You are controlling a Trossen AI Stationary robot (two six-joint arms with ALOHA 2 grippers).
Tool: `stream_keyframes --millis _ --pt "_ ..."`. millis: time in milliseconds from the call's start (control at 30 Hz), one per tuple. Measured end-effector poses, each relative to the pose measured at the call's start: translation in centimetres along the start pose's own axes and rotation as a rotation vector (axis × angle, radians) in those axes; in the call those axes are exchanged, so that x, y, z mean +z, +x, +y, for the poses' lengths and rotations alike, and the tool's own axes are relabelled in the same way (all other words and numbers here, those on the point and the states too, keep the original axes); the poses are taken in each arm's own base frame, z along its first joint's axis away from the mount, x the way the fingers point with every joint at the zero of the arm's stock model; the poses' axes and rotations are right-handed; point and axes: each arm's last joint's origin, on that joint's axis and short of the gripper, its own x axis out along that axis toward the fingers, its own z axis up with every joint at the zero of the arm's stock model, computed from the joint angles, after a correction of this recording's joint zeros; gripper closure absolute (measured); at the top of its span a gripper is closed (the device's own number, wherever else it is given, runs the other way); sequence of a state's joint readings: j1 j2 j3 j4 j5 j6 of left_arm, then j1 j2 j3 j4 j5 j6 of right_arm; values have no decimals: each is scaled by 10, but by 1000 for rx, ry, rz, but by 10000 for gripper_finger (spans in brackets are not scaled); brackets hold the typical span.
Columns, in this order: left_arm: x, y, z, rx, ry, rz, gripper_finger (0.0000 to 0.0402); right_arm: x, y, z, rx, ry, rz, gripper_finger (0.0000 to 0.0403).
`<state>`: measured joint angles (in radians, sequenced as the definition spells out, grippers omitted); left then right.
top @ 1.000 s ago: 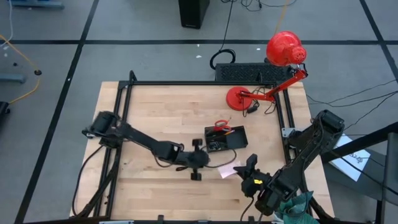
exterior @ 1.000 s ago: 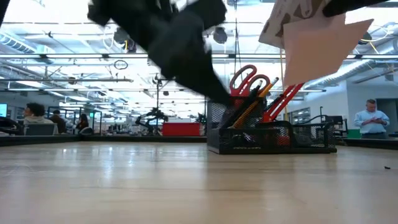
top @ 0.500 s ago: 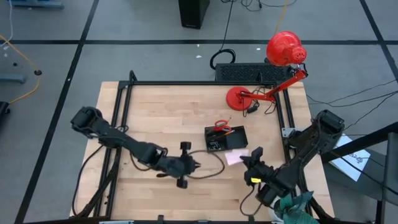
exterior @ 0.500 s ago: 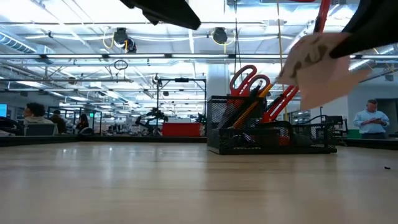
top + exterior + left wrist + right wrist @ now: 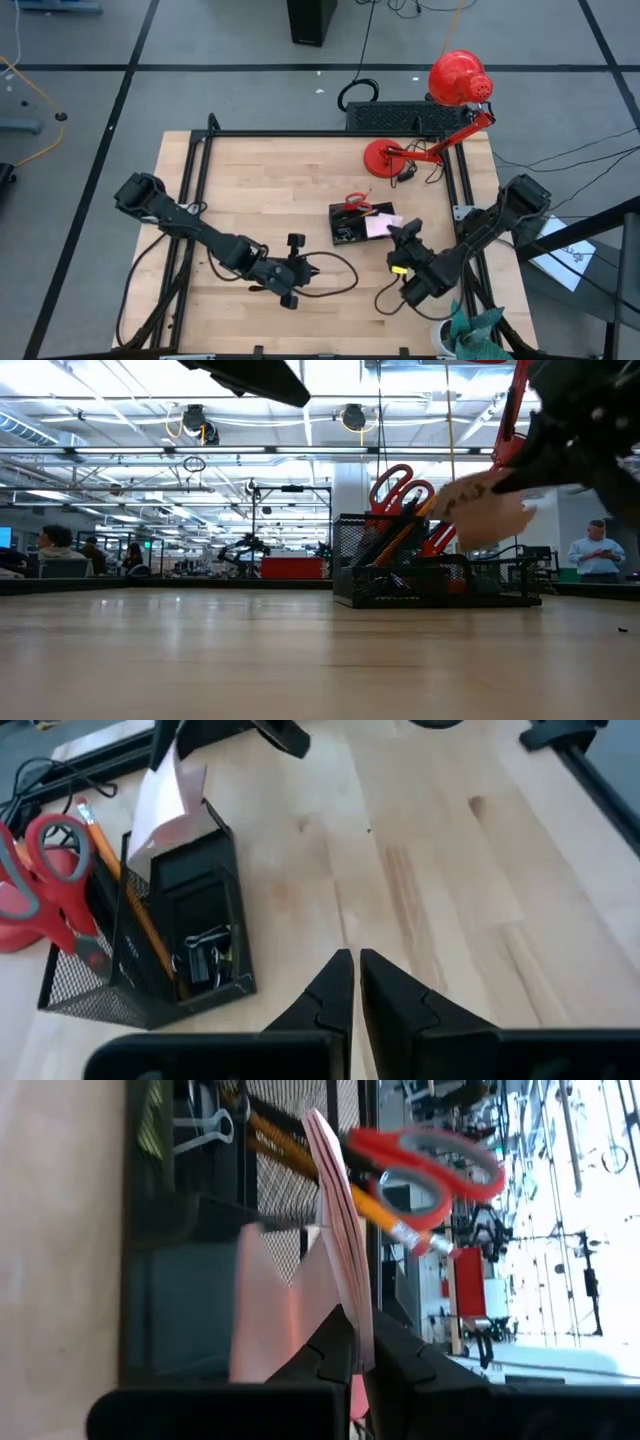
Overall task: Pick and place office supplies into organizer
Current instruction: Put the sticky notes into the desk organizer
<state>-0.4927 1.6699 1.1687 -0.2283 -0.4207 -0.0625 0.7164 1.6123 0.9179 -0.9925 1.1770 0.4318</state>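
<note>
The black mesh organizer (image 5: 352, 224) stands right of the table's middle and holds red-handled scissors (image 5: 396, 484), orange pencils (image 5: 372, 1208), black binder clips (image 5: 204, 958) and pens. My right gripper (image 5: 393, 234) hovers at the organizer's right end, shut on the pink sticky-note pad (image 5: 378, 224), which hangs over the right-hand compartment (image 5: 180, 1280). I cannot tell whether the pad touches the organizer. My left gripper (image 5: 308, 268) is shut and holds nothing, above bare wood left of and nearer than the organizer (image 5: 165, 945). My right gripper pinches the pink sticky-note pad between its two fingers at one edge (image 5: 348, 1302), seen edge-on, several sheets together. The fingers come slanting from the table's near right side. The pad (image 5: 488, 510) is lifted, its free end toward the organizer, loose sheets (image 5: 270, 1295) fanning apart.
A red desk lamp stands with its round base (image 5: 383, 157) on the far right of the table, behind the organizer. A black cable loop (image 5: 340, 275) trails from the left arm. A teal cloth (image 5: 478, 330) sits at the near right corner. Bare wood (image 5: 250, 190) lies to the left.
My right gripper has carried the pink pad from the near right toward the organizer and lowered it over the right end. My left gripper has drawn back from beside the organizer toward the table's left and near edge, and has risen to the top edge of the low view.
</note>
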Motion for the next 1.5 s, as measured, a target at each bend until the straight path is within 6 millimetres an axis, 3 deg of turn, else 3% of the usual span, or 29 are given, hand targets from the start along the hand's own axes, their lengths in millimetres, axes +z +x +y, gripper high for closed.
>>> stream_keyframes --millis 333,700,967,1233,1500 --pt "-12 5 2 9 12 39 371 1 34 12 33 53 18 397" --pt "-28 12 9 32 -24 86 371 -1 66 0 3 148 120 397" --pt "-28 12 9 31 -24 86 371 -4 84 -5 101 241 202 397" --pt "-28 12 9 31 -25 86 371 -2 85 -3 179 239 194 382" --pt "-28 12 9 31 -34 86 371 5 74 2 149 235 120 395"
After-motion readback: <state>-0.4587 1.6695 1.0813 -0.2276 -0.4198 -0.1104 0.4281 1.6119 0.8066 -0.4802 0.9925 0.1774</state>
